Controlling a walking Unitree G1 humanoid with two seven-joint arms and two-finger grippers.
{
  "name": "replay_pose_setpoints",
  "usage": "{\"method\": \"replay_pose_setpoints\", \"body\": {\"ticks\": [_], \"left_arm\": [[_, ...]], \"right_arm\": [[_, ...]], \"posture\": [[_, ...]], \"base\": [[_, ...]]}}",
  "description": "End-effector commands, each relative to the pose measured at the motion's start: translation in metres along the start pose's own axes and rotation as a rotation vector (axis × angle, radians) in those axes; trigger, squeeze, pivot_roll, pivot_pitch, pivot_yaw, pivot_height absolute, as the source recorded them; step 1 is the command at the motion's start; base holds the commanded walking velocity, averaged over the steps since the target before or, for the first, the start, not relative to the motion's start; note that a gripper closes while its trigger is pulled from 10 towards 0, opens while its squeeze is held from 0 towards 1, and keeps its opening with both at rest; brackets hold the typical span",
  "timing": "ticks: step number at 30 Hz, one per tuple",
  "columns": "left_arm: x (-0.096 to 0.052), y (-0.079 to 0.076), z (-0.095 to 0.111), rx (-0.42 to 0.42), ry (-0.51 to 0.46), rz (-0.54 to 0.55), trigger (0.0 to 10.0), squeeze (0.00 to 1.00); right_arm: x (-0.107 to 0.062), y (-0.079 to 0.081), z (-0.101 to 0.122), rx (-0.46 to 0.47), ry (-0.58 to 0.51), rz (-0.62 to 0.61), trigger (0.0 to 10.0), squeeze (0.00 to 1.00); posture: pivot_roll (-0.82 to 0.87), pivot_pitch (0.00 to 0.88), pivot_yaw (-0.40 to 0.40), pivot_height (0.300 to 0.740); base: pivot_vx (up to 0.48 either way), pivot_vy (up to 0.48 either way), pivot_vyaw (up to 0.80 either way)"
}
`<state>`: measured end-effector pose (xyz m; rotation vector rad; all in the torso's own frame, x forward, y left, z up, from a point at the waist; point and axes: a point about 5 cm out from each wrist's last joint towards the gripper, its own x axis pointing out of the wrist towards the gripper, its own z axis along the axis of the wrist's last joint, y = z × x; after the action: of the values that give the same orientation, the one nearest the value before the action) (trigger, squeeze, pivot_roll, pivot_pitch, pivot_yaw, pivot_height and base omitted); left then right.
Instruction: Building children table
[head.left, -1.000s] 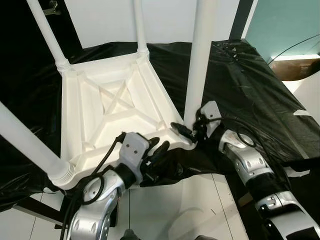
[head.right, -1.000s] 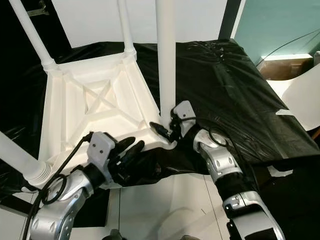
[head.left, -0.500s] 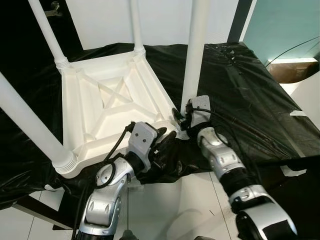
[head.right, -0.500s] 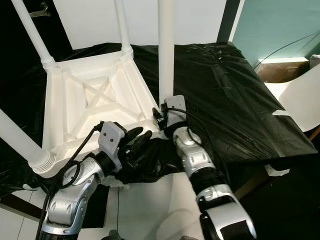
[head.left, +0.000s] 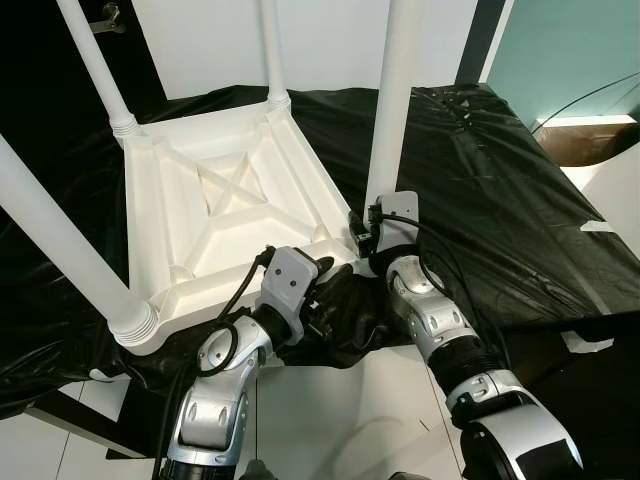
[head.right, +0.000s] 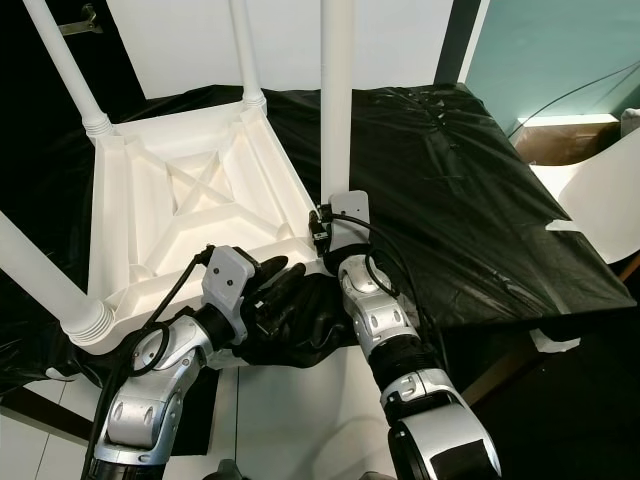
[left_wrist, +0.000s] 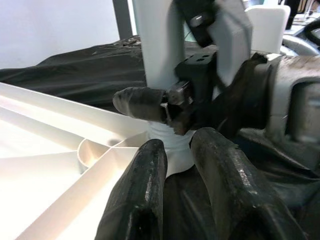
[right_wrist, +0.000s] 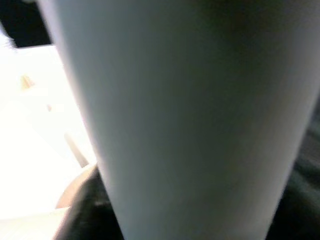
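There were no words, numbers, labels or signs to read anywhere in these pictures.

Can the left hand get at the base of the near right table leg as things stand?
Probably yes: the left hand sits beside the leg base, but the right hand is already on that leg, crowding it.
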<state>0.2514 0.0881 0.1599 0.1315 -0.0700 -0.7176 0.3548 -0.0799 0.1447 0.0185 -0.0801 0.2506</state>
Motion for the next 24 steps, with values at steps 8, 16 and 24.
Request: {"method": "replay_pose_setpoints", "body": {"ticks": [8, 16, 24], "left_arm": [[-0.001, 0.013, -0.004, 0.010, 0.015, 0.197, 10.0, 0.00], [-0.001, 0.015, -0.004, 0.011, 0.015, 0.201, 10.0, 0.00], [0.000, 0.016, -0.001, 0.009, 0.004, 0.194, 10.0, 0.00]], "right_arm": [[-0.012, -0.021, 0.006, 0.016, -0.061, 0.194, 10.0, 1.00], [-0.018, -0.039, 0.007, -0.039, -0.046, 0.374, 10.0, 0.00], [-0.008, -0.050, 0.012, -0.156, 0.033, 0.567, 10.0, 0.00]], "posture": [[0.07, 0.000, -0.021, 0.740], [0.07, 0.008, -0.007, 0.740], [0.07, 0.001, -0.007, 0.740]], "base": [[0.000, 0.000, 0.00], [0.000, 0.000, 0.00], [0.000, 0.000, 0.00]]}}
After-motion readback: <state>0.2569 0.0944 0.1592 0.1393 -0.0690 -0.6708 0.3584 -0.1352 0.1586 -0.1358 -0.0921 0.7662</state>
